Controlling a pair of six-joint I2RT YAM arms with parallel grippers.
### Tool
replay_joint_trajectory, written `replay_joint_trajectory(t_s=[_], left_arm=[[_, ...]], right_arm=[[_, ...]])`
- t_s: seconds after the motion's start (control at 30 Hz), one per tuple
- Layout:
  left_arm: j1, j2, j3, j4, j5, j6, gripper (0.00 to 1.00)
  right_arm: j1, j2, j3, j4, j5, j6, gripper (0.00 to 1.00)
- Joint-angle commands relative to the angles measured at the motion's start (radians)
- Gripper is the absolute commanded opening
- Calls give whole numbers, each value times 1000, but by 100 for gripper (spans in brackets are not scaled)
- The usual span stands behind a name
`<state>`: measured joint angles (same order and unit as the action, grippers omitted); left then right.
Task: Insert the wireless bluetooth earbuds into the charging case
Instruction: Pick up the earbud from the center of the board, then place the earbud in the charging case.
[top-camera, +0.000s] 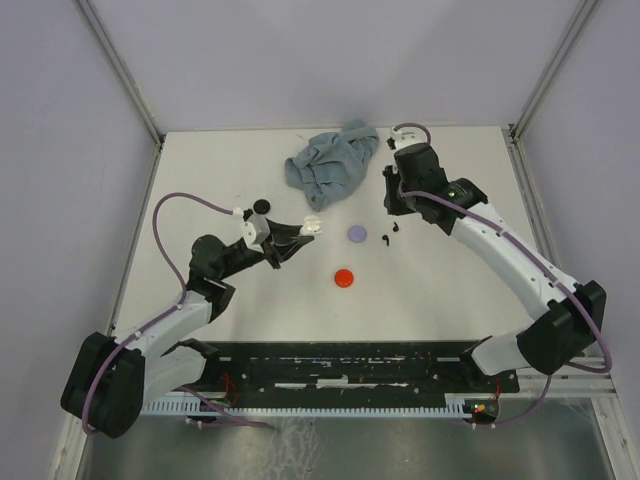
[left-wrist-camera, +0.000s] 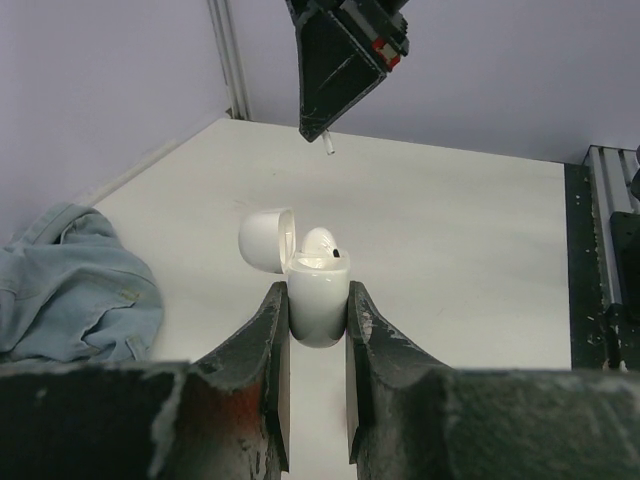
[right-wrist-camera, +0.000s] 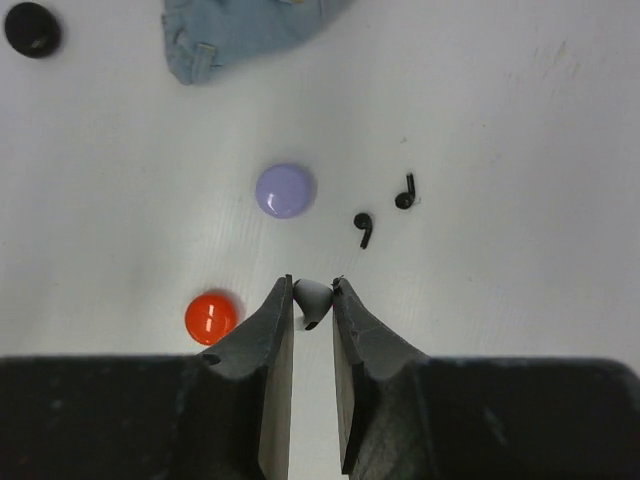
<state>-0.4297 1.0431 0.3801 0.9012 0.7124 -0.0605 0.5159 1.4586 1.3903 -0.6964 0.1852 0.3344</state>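
My left gripper (left-wrist-camera: 317, 300) is shut on the white charging case (left-wrist-camera: 318, 285) and holds it upright above the table. Its lid (left-wrist-camera: 267, 237) is open and one white earbud (left-wrist-camera: 322, 243) sits inside. The case also shows in the top view (top-camera: 314, 226). My right gripper (right-wrist-camera: 313, 297) is shut on a second white earbud (right-wrist-camera: 314, 296), held at the fingertips above the table. In the left wrist view the right gripper (left-wrist-camera: 328, 135) hangs beyond and above the case. Two black earbuds (right-wrist-camera: 364, 226) (right-wrist-camera: 406, 193) lie on the table. No red or lilac earbuds show.
A lilac disc (top-camera: 357, 233), a red disc (top-camera: 345, 277) and a black disc (top-camera: 262, 206) lie on the white table. A crumpled blue cloth (top-camera: 330, 165) lies at the back. Walls enclose the table on three sides.
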Motion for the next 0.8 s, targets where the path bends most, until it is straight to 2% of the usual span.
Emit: replay_joint_trajectory(t_s=[0.0,0.13,0.4,0.77], left_arm=[[-7,21,68,76,51,5,3],[-10,38,87,82,58,0,3],[-13,76,95,153,29,-54,3],[-17,97,95,200,18,-91,3]], right_arm=[[71,-108,-17,112,58,-20,18],[140,-174,-43,180,60,-35,17],[296,-267,-152,424,83,-96,16],[454,-266,-228,687,11,-200,16]])
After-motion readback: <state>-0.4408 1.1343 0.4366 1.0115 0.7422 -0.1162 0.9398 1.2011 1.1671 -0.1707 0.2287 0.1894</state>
